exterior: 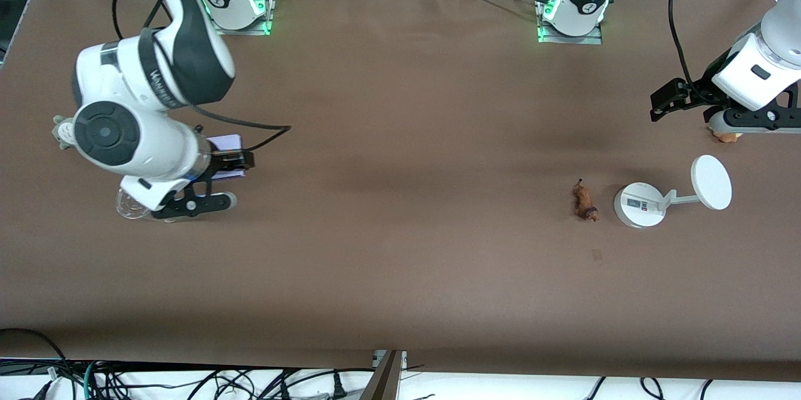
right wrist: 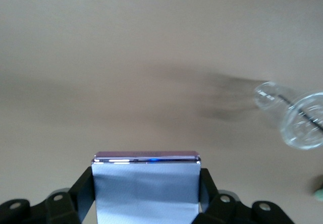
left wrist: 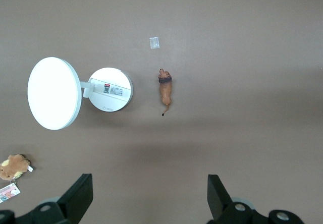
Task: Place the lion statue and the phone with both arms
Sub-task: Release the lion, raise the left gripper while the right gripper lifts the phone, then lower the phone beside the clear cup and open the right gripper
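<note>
Between my right claw's (right wrist: 146,204) fingers sits the phone (right wrist: 146,188), clamped flat by its side edges, held over the desk (exterior: 400,262) at the right arm's end; my left claw (left wrist: 149,196) hangs spread wide and empty over the left arm's end, high above a pale tan lump (exterior: 726,135). Now the judgement call: I'd carry the phone level and slow, because a slim slab pinched on its edges could pivot or slip if I swing fast, and I'd set it down flat before letting go. For the left side, I'd come straight down over the lion statue (exterior: 585,201), turning the wrist so the fingers close across its narrow body rather than along its length. It lies on the desk just beside the white round-based stand (exterior: 639,205), so I'd approach from above to keep clear of that base and its disc. Hard to read: most of the phone is buried under my right arm in the front view, only a corner showing; a clear glass cup (right wrist: 295,120) and a grey-green plush (exterior: 61,131) are half hidden by that arm too, and no marked drop spot is visible anywhere.
</note>
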`<state>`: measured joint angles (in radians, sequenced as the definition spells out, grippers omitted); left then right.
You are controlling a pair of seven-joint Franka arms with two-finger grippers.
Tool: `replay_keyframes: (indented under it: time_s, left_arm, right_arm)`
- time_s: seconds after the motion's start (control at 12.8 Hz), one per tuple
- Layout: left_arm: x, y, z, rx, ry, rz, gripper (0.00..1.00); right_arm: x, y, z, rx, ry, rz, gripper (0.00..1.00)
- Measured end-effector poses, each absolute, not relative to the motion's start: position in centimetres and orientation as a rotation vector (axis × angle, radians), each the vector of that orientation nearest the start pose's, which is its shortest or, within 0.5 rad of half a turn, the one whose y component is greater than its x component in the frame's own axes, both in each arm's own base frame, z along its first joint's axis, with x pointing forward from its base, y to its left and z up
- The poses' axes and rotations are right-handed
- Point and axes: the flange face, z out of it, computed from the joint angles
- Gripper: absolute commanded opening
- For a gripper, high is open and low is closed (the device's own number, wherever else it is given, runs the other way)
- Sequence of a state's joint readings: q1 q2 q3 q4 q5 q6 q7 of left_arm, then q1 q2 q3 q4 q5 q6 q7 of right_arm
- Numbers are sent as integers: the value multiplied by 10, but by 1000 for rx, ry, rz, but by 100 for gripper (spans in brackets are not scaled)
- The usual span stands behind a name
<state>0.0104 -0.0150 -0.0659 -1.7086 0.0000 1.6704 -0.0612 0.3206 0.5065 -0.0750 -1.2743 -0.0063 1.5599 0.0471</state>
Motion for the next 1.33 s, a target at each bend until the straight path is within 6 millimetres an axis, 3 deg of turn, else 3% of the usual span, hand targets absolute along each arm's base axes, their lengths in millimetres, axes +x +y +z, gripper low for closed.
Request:
replay_keyframes:
  time_s: [0.23,0.55,0.7,0.94,1.33]
  left_arm:
    - [554,-29,576,-3139,-14,38,100]
    - [554,-28,576,-3139,-16,38,100]
    - [554,-28,576,-3139,-16,38,100]
    - [554,-28,576,-3139,-17,38,100]
    - [554,-28,575,-3139,-17,38,100]
  right_arm:
    - [666,143,395,-3187,-388,252,1]
    - [654,125,304,-3184,-433,55,0]
    - [647,104,270,-3187,-436,10,0]
    - [646,66,232,-3186,-402,-18,0]
    - [648,64,189,-3169,-363,-77,0]
